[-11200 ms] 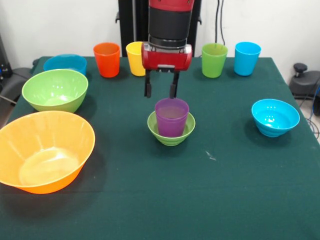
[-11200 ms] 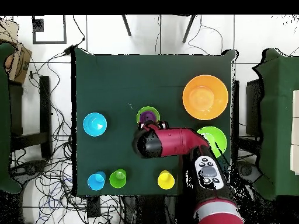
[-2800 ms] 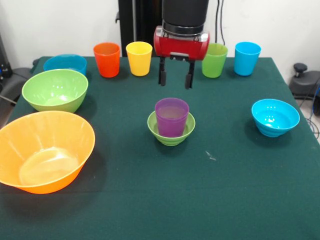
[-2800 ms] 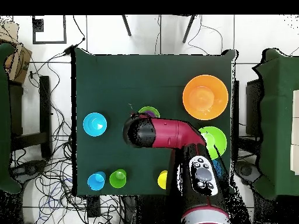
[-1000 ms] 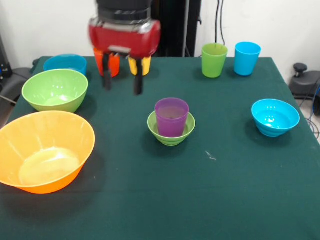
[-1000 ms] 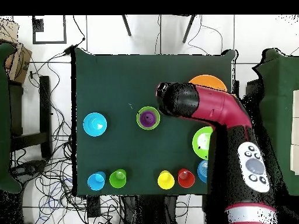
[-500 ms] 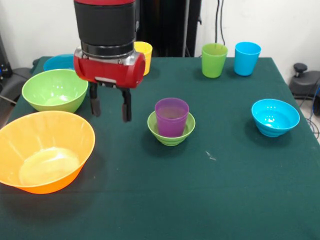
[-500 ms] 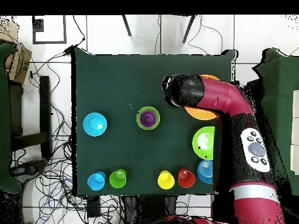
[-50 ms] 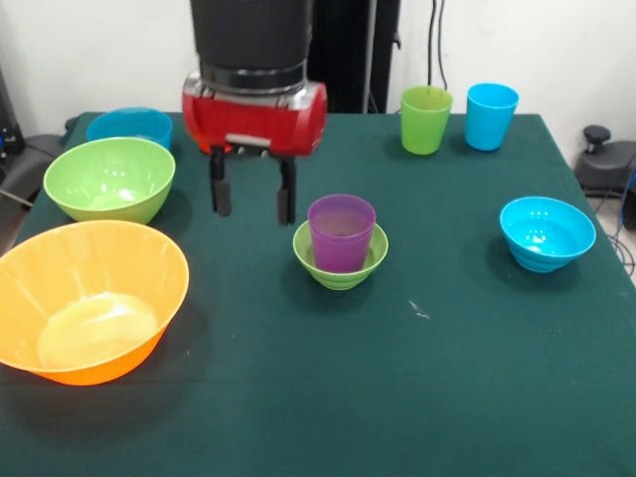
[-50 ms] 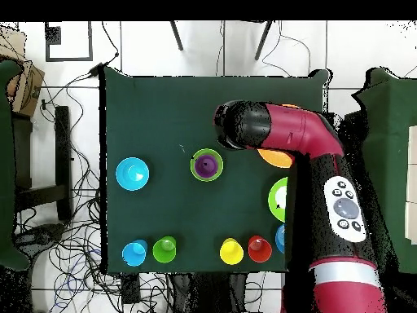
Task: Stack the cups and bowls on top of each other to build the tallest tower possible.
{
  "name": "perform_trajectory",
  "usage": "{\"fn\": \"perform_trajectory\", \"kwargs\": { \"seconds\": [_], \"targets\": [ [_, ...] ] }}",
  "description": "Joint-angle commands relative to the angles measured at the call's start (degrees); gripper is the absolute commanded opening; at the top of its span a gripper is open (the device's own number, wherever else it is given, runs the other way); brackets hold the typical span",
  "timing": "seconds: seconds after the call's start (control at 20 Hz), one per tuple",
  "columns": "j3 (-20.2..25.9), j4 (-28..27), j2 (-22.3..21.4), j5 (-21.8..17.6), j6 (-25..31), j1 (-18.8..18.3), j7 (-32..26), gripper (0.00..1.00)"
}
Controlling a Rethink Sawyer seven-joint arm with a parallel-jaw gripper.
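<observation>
A purple cup (image 9: 341, 231) stands upright inside a small green bowl (image 9: 341, 268) at the table's middle, also seen from above as the purple cup (image 10: 207, 165). My gripper (image 9: 253, 199) hangs open and empty just left of that pair, above the cloth and touching nothing. A small blue bowl (image 9: 547, 234) sits alone at the right. The green cup (image 9: 425, 119) and light blue cup (image 9: 492, 116) stand at the far edge. The arm hides the yellow cup (image 10: 231, 251) and orange cup (image 10: 259, 249) in the front view.
On the left lie the large orange bowl (image 9: 89, 298), the medium green bowl (image 9: 109, 179) and, behind it, the medium blue bowl (image 9: 129, 124). The arm (image 10: 301, 147) covers part of the orange and green bowls in the overhead view.
The open gripper has moved left in the front view, from close by the purple cup to the left of it. No cup or bowl has moved.
</observation>
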Motion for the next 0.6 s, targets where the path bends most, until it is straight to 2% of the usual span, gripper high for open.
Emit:
{"fn": "perform_trajectory", "kwargs": {
  "seconds": [0.05, 0.25, 0.35, 0.6],
  "targets": [
    [4.9, 4.8, -2.3, -2.9, 8.7, -0.4, -11.4, 1.0],
    [5.4, 7.1, -3.9, -3.0, 10.6, -1.6, -13.0, 1.0],
    [5.8, 8.7, -4.3, -3.5, 9.6, -2.1, -13.7, 1.0],
    [7.3, 8.4, -2.1, -5.2, 7.2, -3.7, -14.9, 1.0]
  ]
}}
